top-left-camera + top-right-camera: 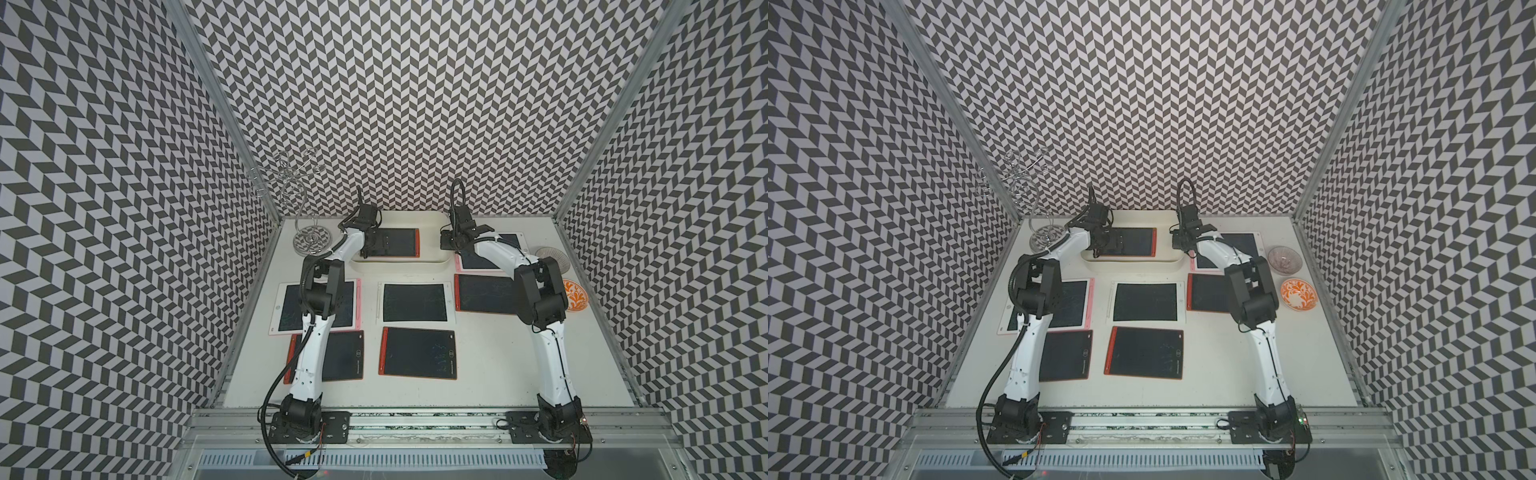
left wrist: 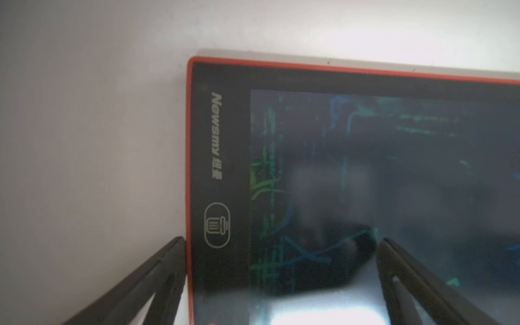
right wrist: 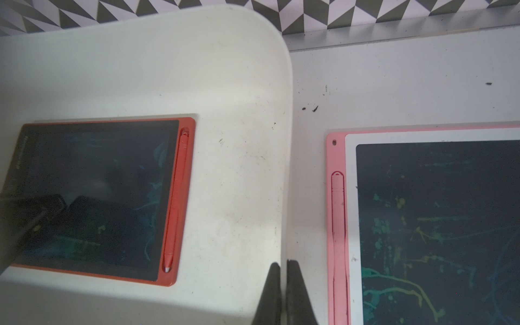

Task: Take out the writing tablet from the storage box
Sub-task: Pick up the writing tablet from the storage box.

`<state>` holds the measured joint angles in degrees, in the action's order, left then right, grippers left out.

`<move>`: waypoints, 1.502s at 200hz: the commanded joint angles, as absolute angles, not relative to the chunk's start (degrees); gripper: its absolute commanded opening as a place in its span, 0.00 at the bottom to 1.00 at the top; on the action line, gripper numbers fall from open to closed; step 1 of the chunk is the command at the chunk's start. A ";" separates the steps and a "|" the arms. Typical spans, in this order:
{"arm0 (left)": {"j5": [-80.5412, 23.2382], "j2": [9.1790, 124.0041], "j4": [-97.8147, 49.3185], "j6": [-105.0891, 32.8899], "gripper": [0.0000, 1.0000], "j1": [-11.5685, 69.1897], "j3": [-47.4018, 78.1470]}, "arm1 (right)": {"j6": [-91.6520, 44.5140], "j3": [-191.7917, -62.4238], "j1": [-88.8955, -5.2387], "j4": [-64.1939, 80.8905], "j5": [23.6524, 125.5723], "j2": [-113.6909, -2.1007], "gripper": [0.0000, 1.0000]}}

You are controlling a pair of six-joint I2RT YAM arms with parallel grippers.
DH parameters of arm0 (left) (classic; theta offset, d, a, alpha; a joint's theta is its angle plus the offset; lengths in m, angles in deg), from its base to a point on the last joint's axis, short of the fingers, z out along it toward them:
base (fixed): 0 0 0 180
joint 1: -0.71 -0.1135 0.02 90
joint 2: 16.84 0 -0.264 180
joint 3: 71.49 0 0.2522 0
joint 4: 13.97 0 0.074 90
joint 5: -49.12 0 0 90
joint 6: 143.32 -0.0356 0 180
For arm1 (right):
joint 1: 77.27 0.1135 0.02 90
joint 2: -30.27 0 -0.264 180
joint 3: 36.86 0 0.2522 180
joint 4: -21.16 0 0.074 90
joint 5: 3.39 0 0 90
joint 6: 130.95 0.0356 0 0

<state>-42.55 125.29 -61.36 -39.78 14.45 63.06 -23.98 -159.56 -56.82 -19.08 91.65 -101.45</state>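
— Left gripper (image 2: 282, 240) stands wide open with nothing in it: one finger sits just outside the short edge of the red-framed, dark-screened writing tablet (image 2: 365, 174), and the other hangs over its screen.
— And where is the tablet?
— Flat on the floor of the cream-white plastic storage box (image 1: 401, 266), nearer the left arm's end of it. It is not yet lifted.
— So what worries you?
— It lies flush. If the jaws close as they stand, I judge the outer finger will shove the frame sideways rather than get under it. The inner one may drag across the screen and mark it.
— Could the box slide too?
— Less likely. The right gripper (image 3: 283, 263) is closed on the box's side wall, with the rim running in between its fingers. If that thin pinch slips, the tub could ride up with the tablet.
— Anything else?
— The red stylus (image 3: 176, 197) in the frame's slot may drop out on a steep tilt. The pink-framed tablet (image 3: 422, 225) also lies just beside the box and could be struck on the way out.
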 commanded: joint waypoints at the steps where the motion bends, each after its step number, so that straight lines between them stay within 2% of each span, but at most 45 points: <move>1: -34.89 125.93 -60.95 -37.91 0.99 15.26 62.99 | -23.99 -158.28 -56.92 -16.07 89.52 -102.18 0.00; 34: -26.92 125.65 -59.04 -37.29 0.99 16.15 63.09 | -23.78 -158.02 -56.88 -15.71 87.94 -102.27 0.00; 109: -19.02 125.02 -58.08 -35.55 0.99 16.62 62.58 | -23.63 -157.40 -56.79 -15.30 86.05 -102.29 0.00; 176: -7.78 122.90 -53.56 -31.12 0.99 16.62 61.40 | -22.91 -156.98 -56.59 -14.89 83.98 -102.53 0.00; 300: -2.47 114.17 -48.40 -27.36 0.99 16.18 57.76 | -22.24 -155.84 -56.54 -14.15 83.13 -102.75 0.00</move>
<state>-9.07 117.03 -51.87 -28.54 14.45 58.32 -23.19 -158.10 -57.59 -15.74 87.34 -101.43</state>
